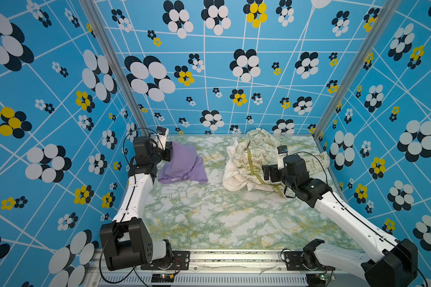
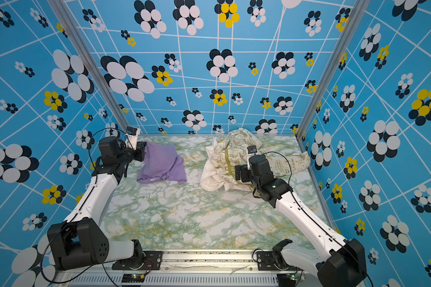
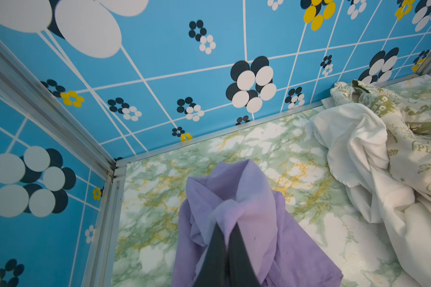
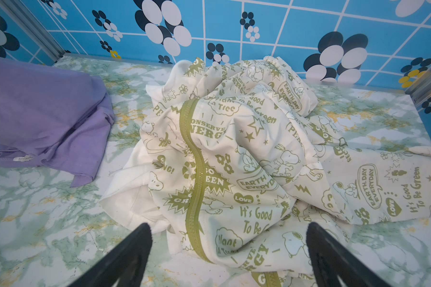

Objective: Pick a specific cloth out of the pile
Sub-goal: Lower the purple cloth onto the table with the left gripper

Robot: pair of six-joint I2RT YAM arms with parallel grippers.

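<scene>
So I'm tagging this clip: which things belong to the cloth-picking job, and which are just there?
In the job:
- lavender cloth
- pile
- left gripper, jaws shut on the lavender cloth

Just there:
- right gripper, jaws open, empty
- marbled table

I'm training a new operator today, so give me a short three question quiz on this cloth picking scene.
1. True or false: the purple cloth lies apart from the pile.
2. Which gripper is shut on the purple cloth: A left, B right?
3. Fill in: the right gripper hangs open over the ____ cloth with olive-green print.

Key: 1 true; 2 A, the left gripper; 3 cream.
</scene>
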